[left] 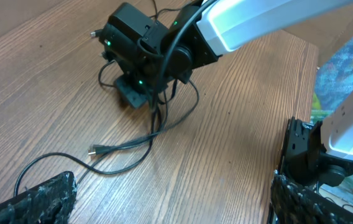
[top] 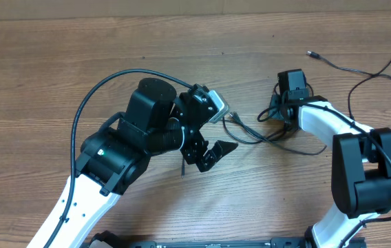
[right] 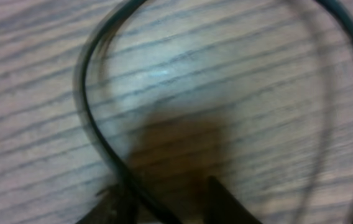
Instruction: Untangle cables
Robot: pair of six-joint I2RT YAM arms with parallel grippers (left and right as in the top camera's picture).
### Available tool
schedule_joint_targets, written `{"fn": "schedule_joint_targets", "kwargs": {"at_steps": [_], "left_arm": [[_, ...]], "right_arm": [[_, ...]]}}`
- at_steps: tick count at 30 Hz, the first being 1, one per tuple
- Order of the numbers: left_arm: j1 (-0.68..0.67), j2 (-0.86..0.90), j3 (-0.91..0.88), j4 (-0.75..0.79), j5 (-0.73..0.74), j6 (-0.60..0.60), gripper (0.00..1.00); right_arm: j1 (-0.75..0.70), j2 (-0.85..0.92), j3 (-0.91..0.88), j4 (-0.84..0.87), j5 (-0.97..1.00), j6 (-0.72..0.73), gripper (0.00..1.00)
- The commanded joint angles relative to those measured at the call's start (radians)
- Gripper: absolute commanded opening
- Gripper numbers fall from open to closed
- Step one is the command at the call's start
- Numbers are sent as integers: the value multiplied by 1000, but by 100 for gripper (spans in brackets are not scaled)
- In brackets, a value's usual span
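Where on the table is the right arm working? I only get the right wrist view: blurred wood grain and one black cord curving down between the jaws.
Observer: The right arm reaches down into a bunch of cables right of the table's middle.
Operator: Is the left arm in there too?
Observer: No. The left arm hangs beside the bunch, its jaws wide open and holding nothing.
Operator: Any cord leading out of the bunch?
Observer: Yes. One cable runs off toward the far right edge, and its plug lies clear of the bunch.
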Motion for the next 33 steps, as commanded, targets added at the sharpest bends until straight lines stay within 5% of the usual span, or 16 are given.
{"fn": "schedule_joint_targets", "kwargs": {"at_steps": [1,3,14,27,33], "left_arm": [[5,6,18,3,-5,12,99],[5,6,18,3,-5,12,100],[5,6,18,3,-5,12,99],[5,6,18,3,-5,12,100],[5,6,18,3,-5,12,100]], "right_arm": [[-3,2,-8,-4,-11,2,16],[-3,1,-7,-1,-34,2,4],[-2,-15,111,-113,-271,1,4],[-2,-156,562,-266,-739,13,4],[5,-231,721,-238,-794,100,4]]}}
